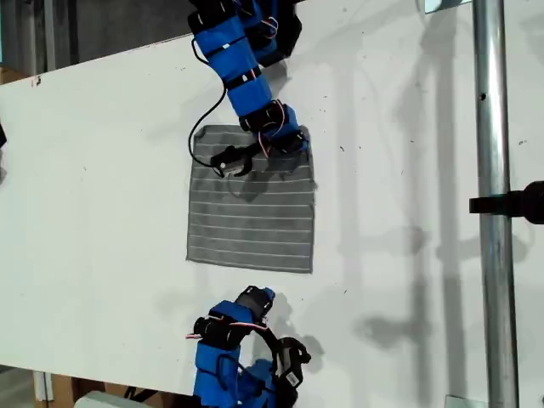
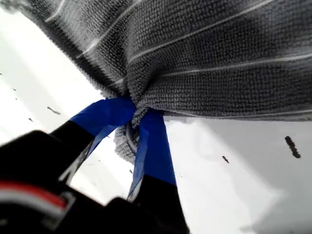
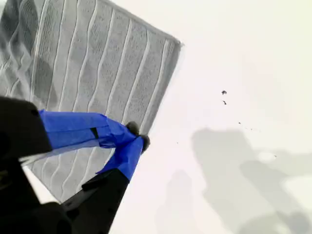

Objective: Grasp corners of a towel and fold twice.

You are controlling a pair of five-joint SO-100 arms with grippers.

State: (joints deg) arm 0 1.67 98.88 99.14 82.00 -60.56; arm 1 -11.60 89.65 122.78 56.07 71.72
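The grey striped towel (image 1: 251, 221) lies mostly flat on the white table. My first arm (image 1: 255, 93) reaches down over the towel's upper right corner in the exterior view and hides it there. In the first wrist view my first gripper (image 2: 136, 109) is shut on that corner (image 2: 126, 144), and the towel (image 2: 219, 48) bunches at the blue fingers. My second gripper (image 1: 265, 296) sits just below the towel's lower edge in the exterior view. This second gripper (image 3: 137, 140) is shut with nothing in it, beside the towel (image 3: 87, 63) and short of a free corner (image 3: 175, 45).
The white table (image 1: 102, 212) extends widely on both sides of the towel. A metal pole (image 1: 491, 204) with a black clamp (image 1: 520, 202) stands at the exterior view's right. The table's front edge runs along the bottom of the exterior view.
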